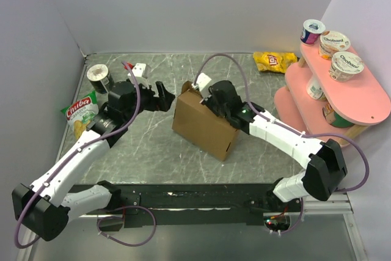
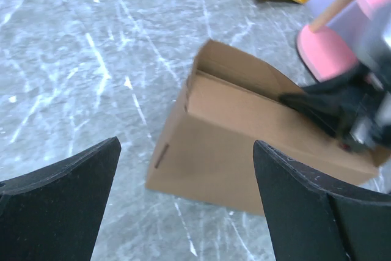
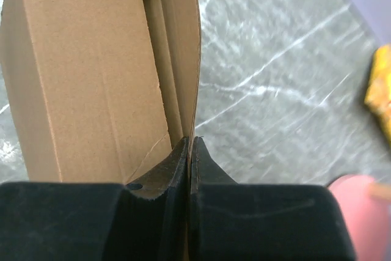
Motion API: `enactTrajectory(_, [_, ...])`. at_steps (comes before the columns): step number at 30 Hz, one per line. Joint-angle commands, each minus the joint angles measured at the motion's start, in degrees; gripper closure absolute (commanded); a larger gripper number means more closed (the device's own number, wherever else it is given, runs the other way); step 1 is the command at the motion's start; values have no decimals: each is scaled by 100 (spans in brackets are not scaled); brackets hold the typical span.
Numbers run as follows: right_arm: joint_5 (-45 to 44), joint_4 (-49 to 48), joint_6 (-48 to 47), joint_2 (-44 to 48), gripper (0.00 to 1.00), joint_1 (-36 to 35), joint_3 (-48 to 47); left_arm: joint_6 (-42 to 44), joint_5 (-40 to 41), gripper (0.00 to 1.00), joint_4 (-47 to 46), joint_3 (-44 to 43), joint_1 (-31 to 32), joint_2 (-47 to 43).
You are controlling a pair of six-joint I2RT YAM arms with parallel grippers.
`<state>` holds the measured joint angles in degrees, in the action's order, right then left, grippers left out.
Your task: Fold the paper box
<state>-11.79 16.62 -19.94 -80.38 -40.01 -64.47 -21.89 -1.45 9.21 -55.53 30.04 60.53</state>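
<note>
Right fingers (image 3: pixel 171 166) are pinching the box (image 1: pixel 204 123) wall, nearly closed; left fingers (image 2: pixel 67 181) are hanging wide open, empty. Box is standing mid-frame on the tabletop (image 1: pixel 153 151). Judgement: open the right fingers and let go of the box wall.

right tool (image 3: pixel 190 151) pinching paper box (image 3: pixel 91 71) wall

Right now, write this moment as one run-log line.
right pincer: shut on plain brown cardboard box wall | left pincer: open, apart from box | box: partly folded
</note>
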Motion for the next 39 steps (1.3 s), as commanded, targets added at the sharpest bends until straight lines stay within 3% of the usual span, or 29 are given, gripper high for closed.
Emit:
enactTrajectory(1, [-796,-808,-835,206,99,-489,135,273,-408,4,-191,-116,-209,20])
enactTrajectory(5, [-1325,-1362,-1186,382,97,-947,557,282,-497,4,-376,-46,-209,266])
enactTrajectory(10, [-1580,-1820,-1266,655,82,-1290,1014,212,-453,2,-763,278,-209,214])
enactTrajectory(17, [-1511,-1311,-828,760,51,-1404,822,45,-215,4,-816,473,-209,-200])
enactTrajectory(18, [-1528,-1198,-766,769,40,-1396,752,18,-241,4,-825,464,-209,-200])
enactTrajectory(21, [-1633,-873,-493,673,30,-1396,498,-96,-364,4,-781,359,-218,-121])
enactTrajectory(25, [-1441,-582,-309,664,24,-1352,260,-70,-435,4,-868,315,-209,-77])
enactTrajectory(39, [-755,34,482,1181,20,-1097,-145,79,-654,4,-632,69,-209,90])
